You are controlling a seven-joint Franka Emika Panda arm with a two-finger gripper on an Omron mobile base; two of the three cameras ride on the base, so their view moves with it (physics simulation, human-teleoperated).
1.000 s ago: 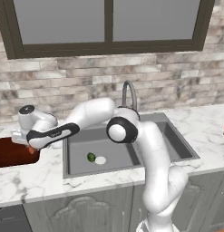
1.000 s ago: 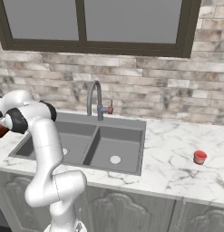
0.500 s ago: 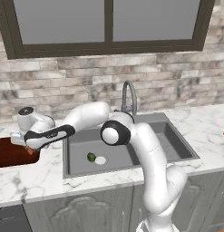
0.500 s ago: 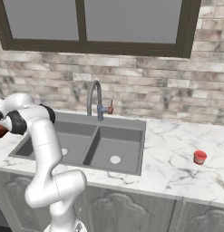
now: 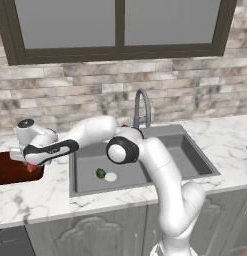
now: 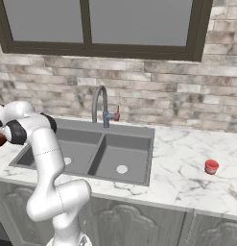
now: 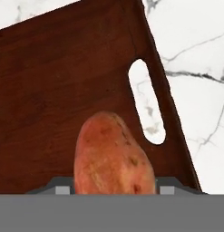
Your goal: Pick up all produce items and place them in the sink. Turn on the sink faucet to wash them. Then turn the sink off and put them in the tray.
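Left base view first: your arm reaches far left over the worktop [image 5: 40, 202], and the gripper [image 5: 29, 165] hangs above the tray [image 5: 10, 172] with a bit of orange-red showing under it. The lime [image 5: 100, 173] sits in the left basin of the sink [image 5: 145, 165], just beside the drain, and I'd say it's the piece left to fetch. The faucet [image 5: 141, 107] stands behind, no water visible.

Right base view: you get the sink [image 6: 98, 149] and faucet [image 6: 101, 103] from the other side, plus a small red cup [image 6: 211, 166] on the worktop to the right. The arm blocks the lime here, and the hand sits at the left edge.

Hand view: here's what the others can't give you. The vegetable [image 7: 113, 156] sits between the jaws over the tray's [image 7: 50, 81] floor, near the handle slot. The jaws stand partly apart; you can't tell whether they grip it or have let go. It looks firm and stiff, smooth-skinned, likely to roll; take it across its thick middle.
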